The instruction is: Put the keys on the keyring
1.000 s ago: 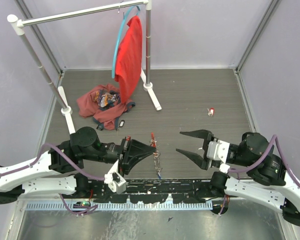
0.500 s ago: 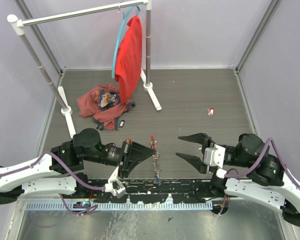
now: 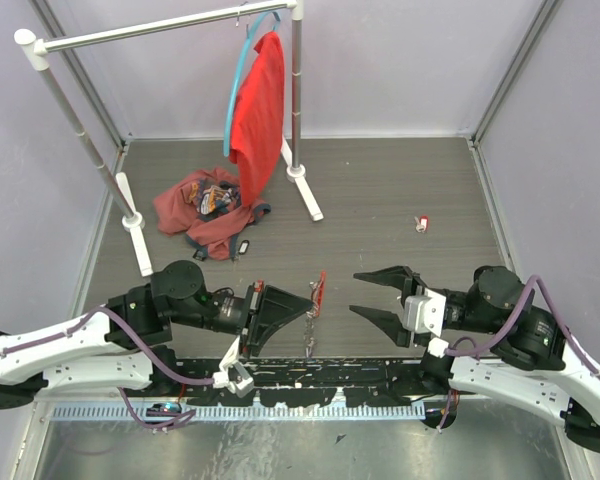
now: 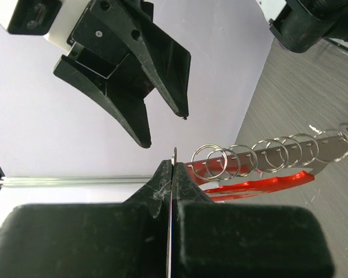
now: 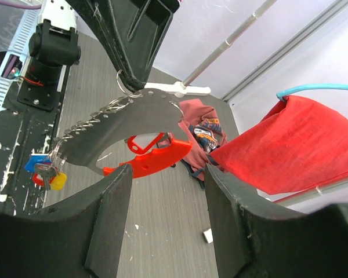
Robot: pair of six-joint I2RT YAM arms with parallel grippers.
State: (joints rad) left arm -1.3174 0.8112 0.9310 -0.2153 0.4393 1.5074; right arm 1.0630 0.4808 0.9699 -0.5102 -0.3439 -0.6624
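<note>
Red tag (image 3: 320, 285) and silvery keyring (image 3: 309, 330) are held by the left gripper (image 3: 306, 304) over the table (image 3: 400, 190). The right gripper (image 3: 353, 291) faces it, jaws spread.

In the left wrist view, the fingers (image 4: 133, 231) are pressed together on one thin ring.

In the right wrist view, the keys (image 5: 43, 171), with blue, red and yellow heads, dangle at the chain's far end. Any print on the tag is too blurred to read.

keyring (image 3: 315, 300) between left jaws and right jaws, keys (image 5: 44, 172) at its near end, clothes heap (image 3: 205, 210) behind
</note>
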